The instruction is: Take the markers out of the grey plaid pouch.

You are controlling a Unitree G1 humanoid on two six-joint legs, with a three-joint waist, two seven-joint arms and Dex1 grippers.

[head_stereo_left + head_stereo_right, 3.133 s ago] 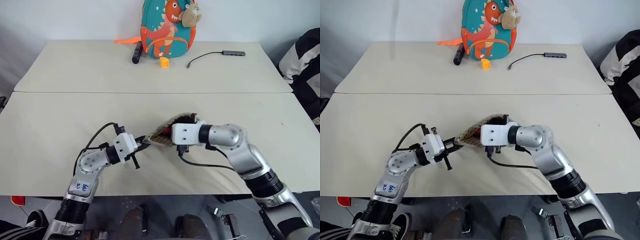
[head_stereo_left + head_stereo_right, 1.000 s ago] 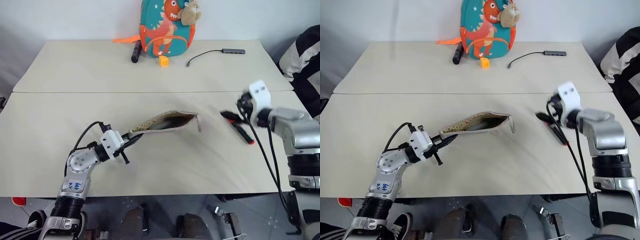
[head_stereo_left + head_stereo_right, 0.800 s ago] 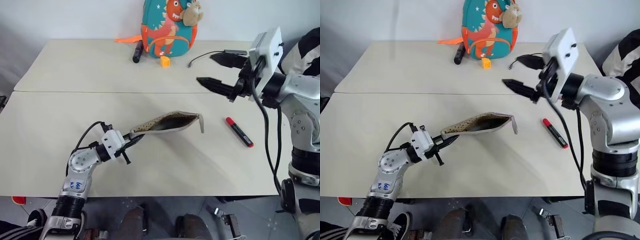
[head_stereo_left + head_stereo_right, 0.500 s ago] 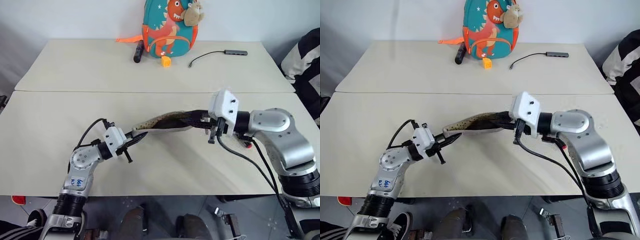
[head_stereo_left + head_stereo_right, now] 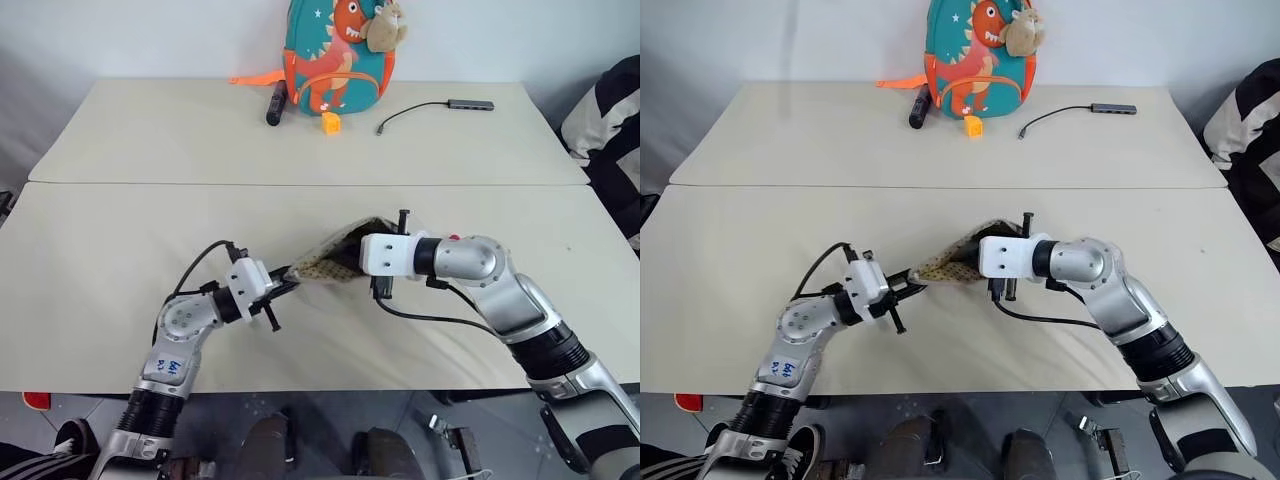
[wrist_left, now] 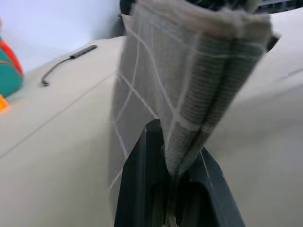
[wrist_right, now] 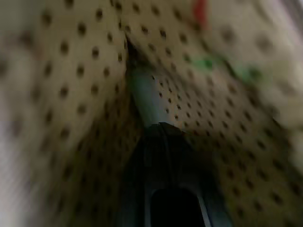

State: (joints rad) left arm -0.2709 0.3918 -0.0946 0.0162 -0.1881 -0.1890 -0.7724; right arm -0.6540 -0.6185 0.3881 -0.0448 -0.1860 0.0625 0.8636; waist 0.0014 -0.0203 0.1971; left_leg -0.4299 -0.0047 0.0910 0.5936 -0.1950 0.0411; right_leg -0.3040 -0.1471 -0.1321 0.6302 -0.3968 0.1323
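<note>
1. Head views: my right end effector (image 5: 352, 252) is buried in the mouth of the grey plaid pouch (image 5: 322, 262), so its fingertips are hidden. The red marker (image 5: 455, 238) barely peeps over my right forearm, near the worktop's (image 5: 120, 240) right half; most of it is covered.
2. Head views: my left end effector (image 5: 285, 280) is clamped shut on the pouch's closed end, holding it lifted off the worktop near the middle of the front half.
3. Against a second ago: my right arm was then already at the pouch's mouth, fingers reaching in and slightly open; now it has gone further into the pouch, fingers closed. The pouch has bunched up more steeply.
4. At the far edge stand a teal dinosaur backpack (image 5: 336, 55), a black cylinder (image 5: 273, 103), a yellow block (image 5: 328, 123) and a cable (image 5: 420, 108).
5. Left wrist view: my two fingers (image 6: 142, 175) pinch the pouch's folded fabric between them.
6. Right wrist view: blurred dotted lining all round; my closed fingers (image 7: 161, 142) meet a pale green stick, seemingly the green marker (image 7: 144, 97), though whether I grip it I cannot tell.
</note>
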